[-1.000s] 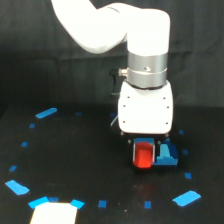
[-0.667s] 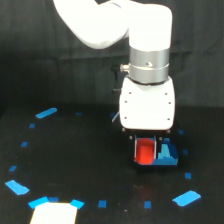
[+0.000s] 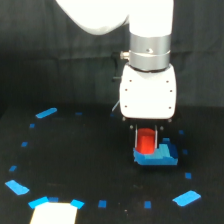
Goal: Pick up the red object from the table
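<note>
We see the white xArm6 arm reaching down from the top of the exterior view, its silver wrist ring sitting above a boxy white gripper housing (image 3: pixel 148 92). Below the housing, the gripper (image 3: pixel 146 137) shows two thin light grey fingers (image 3: pixel 134 136), one on each side of the red object (image 3: pixel 146 141). The fingers stand right against the red object's sides, so the gripper appears clamped on it, though we cannot make out the contact itself.

The red object, a small stubby block narrower than the housing, sits upright between the fingers with its top tucked under the housing. Its lower edge meets the blue square block (image 3: pixel 156 155), which lies on the table (image 3: pixel 75 165) just below and toward the exterior view's right of it. We cannot tell whether the red object rests on the table or is lifted off it.

The black table carries scattered small blue tape marks (image 3: pixel 46 113) arranged roughly in a ring, and a pale rectangular patch (image 3: pixel 54 213) lies at the bottom edge toward the exterior view's left.
</note>
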You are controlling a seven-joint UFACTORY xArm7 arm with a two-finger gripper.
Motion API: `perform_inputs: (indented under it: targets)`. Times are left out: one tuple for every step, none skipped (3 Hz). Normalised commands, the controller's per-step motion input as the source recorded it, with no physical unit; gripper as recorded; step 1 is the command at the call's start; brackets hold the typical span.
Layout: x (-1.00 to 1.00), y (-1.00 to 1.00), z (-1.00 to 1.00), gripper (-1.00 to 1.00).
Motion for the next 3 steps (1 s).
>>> perform_inputs:
  targets:
    - [0.2, -0.01, 1.0, -0.29]
    - [0.24, 0.35, 0.98, -0.9]
    - [-0.01, 0.23, 0.58, -1.0]
